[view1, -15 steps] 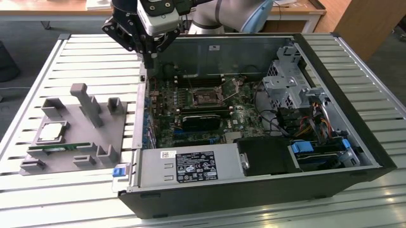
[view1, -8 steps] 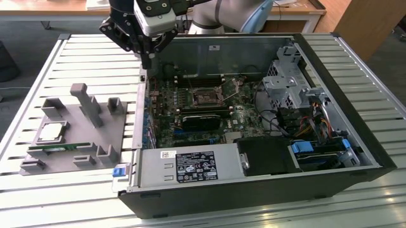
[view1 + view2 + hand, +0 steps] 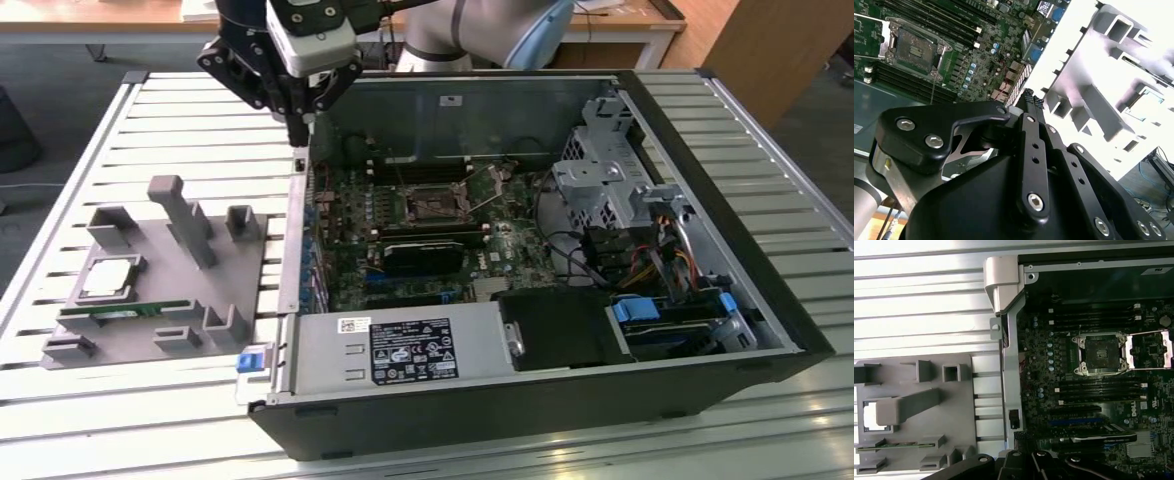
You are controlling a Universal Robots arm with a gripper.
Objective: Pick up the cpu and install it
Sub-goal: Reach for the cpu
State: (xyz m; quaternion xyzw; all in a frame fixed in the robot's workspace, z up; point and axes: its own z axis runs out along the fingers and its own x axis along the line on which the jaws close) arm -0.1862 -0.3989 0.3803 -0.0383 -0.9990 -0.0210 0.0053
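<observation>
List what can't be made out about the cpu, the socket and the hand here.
- cpu: in the first wrist view a post of the grey holder covers part of it, and glare whitens the rest.
- socket: in the exterior view its contacts are too fine to tell.
- hand: in the first wrist view its body is cut off by the picture's edge.

A silver metal worktop (image 3: 174, 110) of long parallel slats, with thin dark gaps between them, carries two things. Toward the exterior view's left lies a flat grey plastic holder tray (image 3: 254, 265) with upright posts and square pockets moulded into it. Near it, toward the exterior view's right, a large black computer tower case (image 3: 534, 410) lies on its side, open side facing up. In the first wrist view, a narrow strip of bare slats (image 3: 986, 405) separates the tray (image 3: 949, 405) from the case's metal edge (image 3: 1011, 365).
</observation>
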